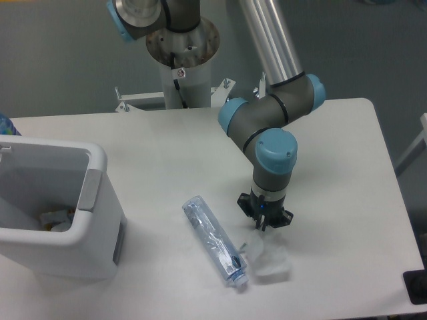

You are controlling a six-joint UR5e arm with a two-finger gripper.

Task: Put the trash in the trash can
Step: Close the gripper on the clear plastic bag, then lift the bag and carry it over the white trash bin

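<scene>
So the jaws on the gripper (pixel 264 223) are pointed straight down and look drawn in close together, right at the top edge of the crumpled clear plastic wrapper (pixel 269 257). Honestly can't tell if they've actually pinched it or are just touching it, the view's too small and the wrapper is see-through. The wrapper sits flat on the white bench (pixel 347 200), near the front edge, directly under the wrist.

Just left of the wrapper is the crushed clear plastic bottle (pixel 215 240), lying on its side at a diagonal, white cap (pixel 241 283) end toward the front and almost touching the wrapper.

Well off to the left is the trash can (pixel 100 220), boxy white bin with a thick rounded rim and a grey panel on the side facing the bottle. It's upright, open at the top, and there's some scraps (pixel 57 219) visible down inside it.

The arm (pixel 273 120) comes down from the back, grey tube with light blue joint caps, mounted on a post (pixel 183 73) behind the bench.
</scene>
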